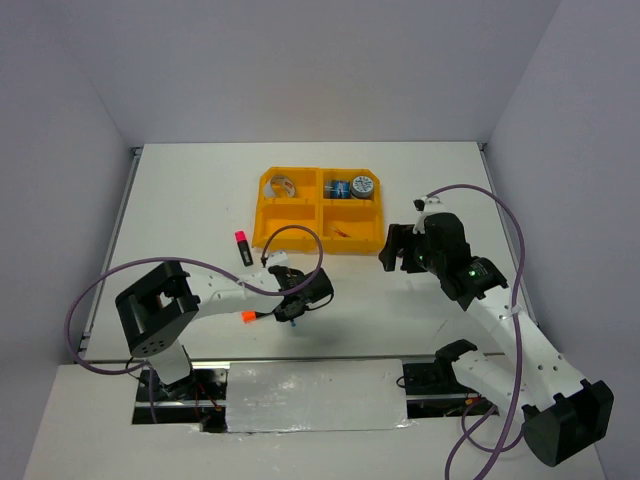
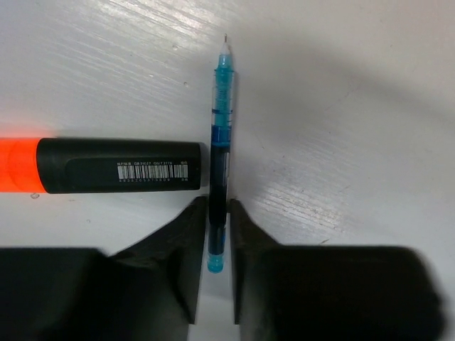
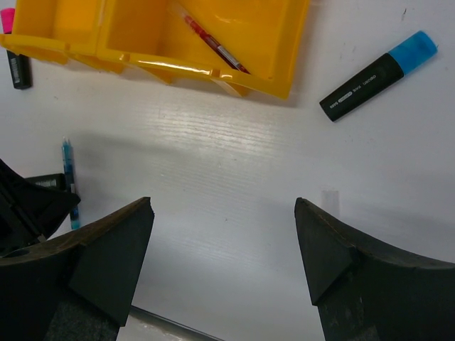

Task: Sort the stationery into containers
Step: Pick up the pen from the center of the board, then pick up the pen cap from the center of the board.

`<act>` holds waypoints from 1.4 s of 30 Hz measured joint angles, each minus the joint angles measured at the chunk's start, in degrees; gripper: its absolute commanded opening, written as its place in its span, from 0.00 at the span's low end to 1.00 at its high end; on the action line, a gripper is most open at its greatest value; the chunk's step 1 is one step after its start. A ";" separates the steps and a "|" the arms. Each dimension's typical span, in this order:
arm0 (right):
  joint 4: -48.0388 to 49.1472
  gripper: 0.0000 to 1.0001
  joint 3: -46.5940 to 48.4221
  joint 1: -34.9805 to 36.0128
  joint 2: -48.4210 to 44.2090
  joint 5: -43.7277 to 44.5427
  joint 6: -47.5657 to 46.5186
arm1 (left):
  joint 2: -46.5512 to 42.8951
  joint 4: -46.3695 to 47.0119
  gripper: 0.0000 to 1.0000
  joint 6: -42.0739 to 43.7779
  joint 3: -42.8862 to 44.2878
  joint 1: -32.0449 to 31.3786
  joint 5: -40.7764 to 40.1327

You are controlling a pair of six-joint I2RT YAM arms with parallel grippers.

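Left pincer (image 2: 217, 206) pinches a thin, see-through blue pen (image 2: 222, 106), tip pointing away; orange-capped black marker (image 2: 106, 165) just ahead-left. Right pincer (image 3: 222, 204) gapes wide.

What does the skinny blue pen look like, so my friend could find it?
Find the orange tray, then come toward the near edge to the left gripper. The blue pen lies between its fingers, beside a fat black marker; it is far thinner and see-through blue.
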 measured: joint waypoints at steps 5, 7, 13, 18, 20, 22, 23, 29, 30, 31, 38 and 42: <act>0.00 0.88 -0.02 0.00 0.31 -0.72 0.00 | -0.50 2.01 0.11 0.55 -0.87 0.00 0.15; -0.02 0.88 -0.02 0.00 0.66 -0.92 0.02 | -0.57 2.78 0.01 1.33 -1.05 0.00 0.31; -0.02 0.90 -0.02 -0.44 0.85 -2.14 0.02 | -0.68 6.12 0.00 4.15 -1.25 -0.13 1.07; 0.33 0.90 0.00 -2.19 4.31 -3.17 0.09 | -0.87 0.72 0.00 7.69 2.64 -4.28 0.02; 0.20 0.90 -0.02 -2.51 7.58 -2.43 0.24 | -2.16 -2.54 0.00 8.28 5.42 -6.75 -1.86; -0.02 0.91 0.00 -2.62 10.43 -0.98 0.28 | -5.62 -4.68 0.00 10.08 7.26 -8.87 -3.34; -0.22 0.91 0.00 -2.62 11.39 -0.26 0.24 | -7.98 -4.94 0.00 11.56 7.52 -9.55 -3.74; -1.01 0.91 0.68 -2.89 16.20 3.58 -0.37 | -24.76 -6.43 0.00 21.73 7.32 -11.15 -5.33; -1.03 0.91 0.96 -2.99 17.46 4.04 -0.50 | -27.47 -7.02 0.00 22.97 7.17 -11.32 -5.49; -0.92 0.91 1.07 -3.06 18.80 4.39 -0.55 | -30.38 -7.56 0.00 24.55 6.97 -11.45 -5.49; -0.92 0.90 0.90 -3.91 27.78 5.95 0.04 | -44.57 -13.31 0.00 31.89 7.34 -11.61 -6.84; -0.98 0.88 0.90 -4.28 30.84 7.58 0.85 | -47.01 -15.91 0.00 34.62 7.72 -11.61 -7.43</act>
